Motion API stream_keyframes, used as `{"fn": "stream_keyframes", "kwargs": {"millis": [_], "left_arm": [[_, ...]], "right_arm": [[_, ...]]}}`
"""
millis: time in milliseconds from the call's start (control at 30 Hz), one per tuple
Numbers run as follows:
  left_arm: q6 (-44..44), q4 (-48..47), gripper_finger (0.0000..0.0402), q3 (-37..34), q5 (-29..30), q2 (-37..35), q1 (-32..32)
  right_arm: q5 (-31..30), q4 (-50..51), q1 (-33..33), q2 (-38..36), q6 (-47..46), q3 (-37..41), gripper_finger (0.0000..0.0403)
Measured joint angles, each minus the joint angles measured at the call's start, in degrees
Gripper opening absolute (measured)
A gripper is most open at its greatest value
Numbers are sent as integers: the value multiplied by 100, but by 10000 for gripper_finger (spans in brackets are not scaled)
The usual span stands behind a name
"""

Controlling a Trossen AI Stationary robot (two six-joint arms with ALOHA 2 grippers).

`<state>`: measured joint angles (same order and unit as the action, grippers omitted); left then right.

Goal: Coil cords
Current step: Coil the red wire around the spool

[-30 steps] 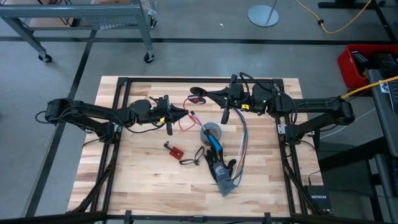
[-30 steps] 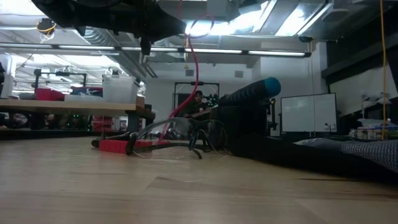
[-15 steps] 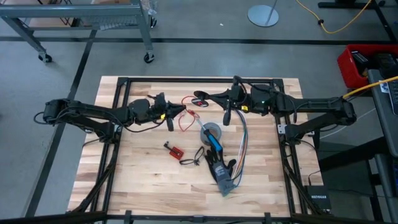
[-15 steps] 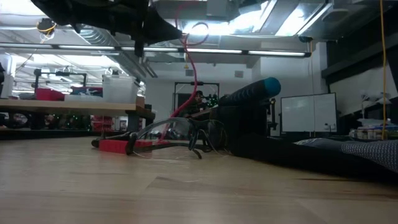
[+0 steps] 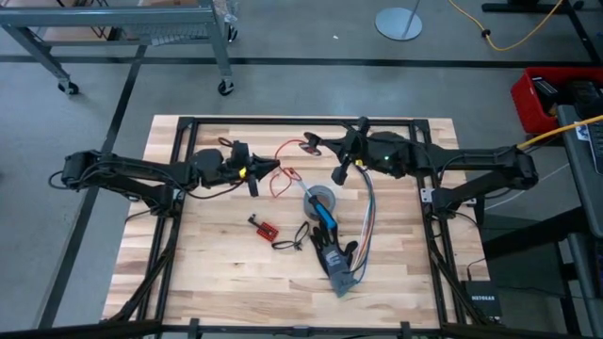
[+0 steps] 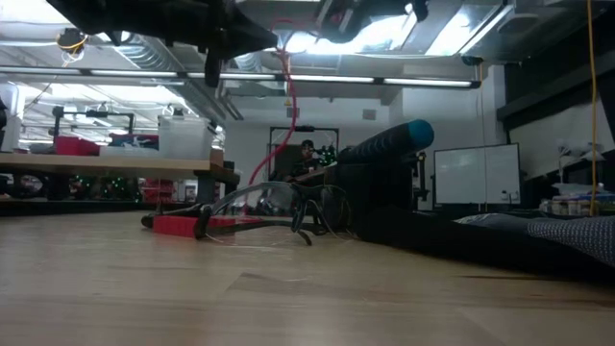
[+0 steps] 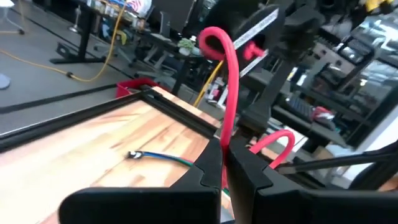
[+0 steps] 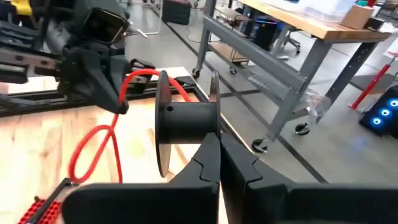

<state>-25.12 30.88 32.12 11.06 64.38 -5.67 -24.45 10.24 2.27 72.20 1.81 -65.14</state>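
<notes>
Your left gripper clenches the red cord and your right gripper grasps the spool at 12 o'clock, ready for winding.

Both arms are dark, slender and jointed (each wrist bulkier). The fingers are matte black, tapering wedges.
</notes>
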Motion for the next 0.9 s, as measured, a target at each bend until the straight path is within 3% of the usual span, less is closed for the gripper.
{"fn": "stream_keyframes", "kwargs": {"millis": [367, 900], "left_arm": [[-192, 270, 0, 246, -215, 5, 2], [-271, 301, 0, 339, -460, 153, 116]], "right_arm": [[0, -306, 0, 884, 5, 0, 0], [-29, -2502, 78, 1623, 169, 4, 0]]}}
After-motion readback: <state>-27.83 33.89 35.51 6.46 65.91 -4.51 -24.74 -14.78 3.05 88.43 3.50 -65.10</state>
